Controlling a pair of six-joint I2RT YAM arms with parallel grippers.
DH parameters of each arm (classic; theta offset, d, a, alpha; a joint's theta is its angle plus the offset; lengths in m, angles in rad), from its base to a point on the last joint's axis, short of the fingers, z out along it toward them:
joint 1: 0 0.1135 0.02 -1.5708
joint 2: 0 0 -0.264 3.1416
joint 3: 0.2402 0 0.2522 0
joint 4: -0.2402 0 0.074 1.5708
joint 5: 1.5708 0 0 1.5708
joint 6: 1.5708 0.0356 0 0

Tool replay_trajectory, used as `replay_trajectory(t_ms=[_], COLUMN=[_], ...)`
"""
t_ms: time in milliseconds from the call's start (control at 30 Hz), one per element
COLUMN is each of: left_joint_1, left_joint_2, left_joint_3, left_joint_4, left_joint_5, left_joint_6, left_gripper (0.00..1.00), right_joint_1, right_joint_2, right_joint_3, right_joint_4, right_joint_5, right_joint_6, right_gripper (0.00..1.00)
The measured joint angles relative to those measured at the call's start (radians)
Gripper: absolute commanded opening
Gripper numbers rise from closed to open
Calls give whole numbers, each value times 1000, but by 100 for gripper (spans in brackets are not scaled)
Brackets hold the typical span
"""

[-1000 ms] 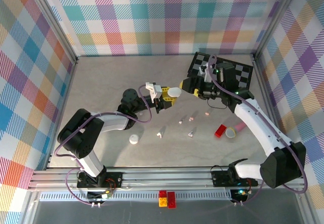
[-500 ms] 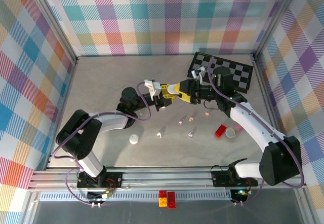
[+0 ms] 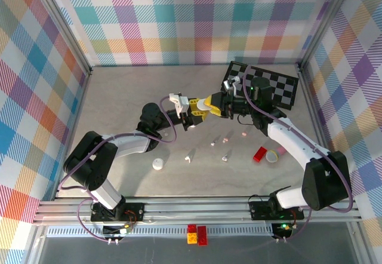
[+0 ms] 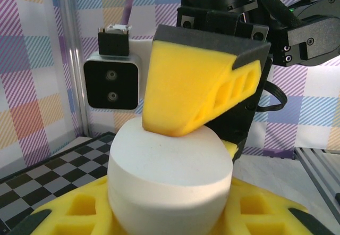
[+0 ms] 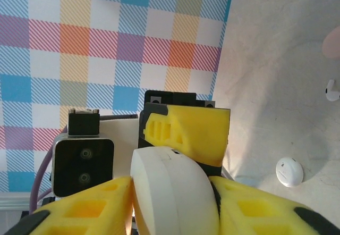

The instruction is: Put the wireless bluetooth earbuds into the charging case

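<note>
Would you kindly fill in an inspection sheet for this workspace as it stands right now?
Surface: grey table; checkerboard mat at the far right.
Job's things: white charging case held in mid-air; several loose earbuds scattered on the table; second white case lying nearer the left arm.
Clutter: red block, with a round pink-and-yellow item beside it; red and yellow bricks outside the front rail.
Grippers: left gripper shut on the white charging case; right gripper shut on it from the opposite side.
Cables: purple cables looped along both arms.
Surroundings: plaid walls, aluminium frame.
</note>
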Motion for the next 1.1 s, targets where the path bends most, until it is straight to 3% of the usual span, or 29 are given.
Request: replay_trajectory(t_ms=[233, 367, 500, 667, 833, 1100], left_joint_1=[-1, -1, -1, -2, -11, -16], left_joint_2=[-5, -32, -96, -245, -392, -496], left_joint_3=[-1, -14, -61, -134, -138, -137], left_joint_4=[-20, -42, -98, -283, -579, -917], left_joint_5=[0, -7, -45, -156, -320, -565], left_joint_6=[-2, -3, -4, -3, -11, -135], left_gripper=[63, 100, 100, 100, 100, 100], right_joint_1=[0, -2, -29, -92, -103, -104], right_joint_2=[0, -1, -26, -20, 107, 326], right_joint_3=[-19, -31, -80, -142, -141, -98], right_joint_4=[15, 9, -17, -64, -74, -74], right_joint_5=[14, 47, 134, 256, 330, 401], right_joint_6=[-3, -24, -57, -106, -161, -228], right_gripper=[21, 22, 21, 21, 21, 21])
